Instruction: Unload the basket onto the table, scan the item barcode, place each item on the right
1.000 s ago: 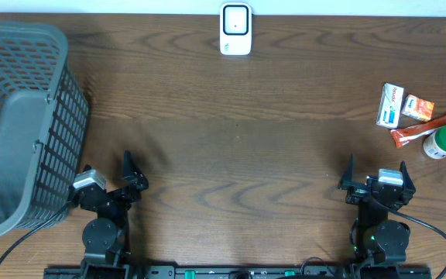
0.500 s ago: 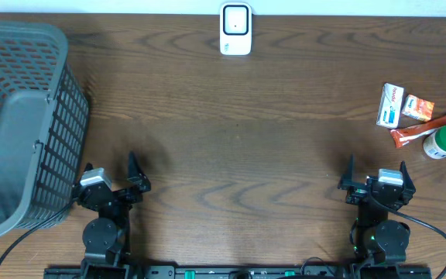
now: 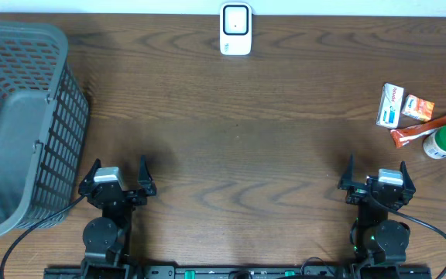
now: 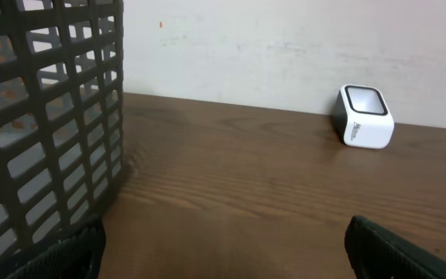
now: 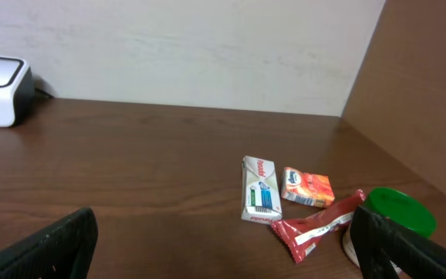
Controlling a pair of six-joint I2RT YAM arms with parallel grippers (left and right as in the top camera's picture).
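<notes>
Overhead. The scanner (image 3: pixel 235 29), white, stands at the far edge of the bench (image 3: pixel 238 132). A grey mesh basket (image 3: pixel 22 124) sits well left of the scanner, nearer the arms. Four items lie well right of the scanner, also nearer the arms: white box (image 3: pixel 391 105), orange box (image 3: pixel 418 107) just beside it, red packet (image 3: pixel 420 132), green-lidded jar (image 3: pixel 444 142) beside the packet's end. Left claw (image 3: pixel 118 172) is wide and empty, on the near side left of the scanner, close by the basket. Right claw (image 3: pixel 376 172) is wide and empty, on the near side right of the scanner, apart from the items.

Left wrist. Scanner is ahead, to the right. Basket wall fills the view left of it. Dark fingers (image 4: pixel 397 248) sit at the lower corners, spread, with bare bench between.

Right wrist. Scanner is at the left edge. All four items lie clustered right of it, untouched. Fingers (image 5: pixel 53 248) are wide apart.
</notes>
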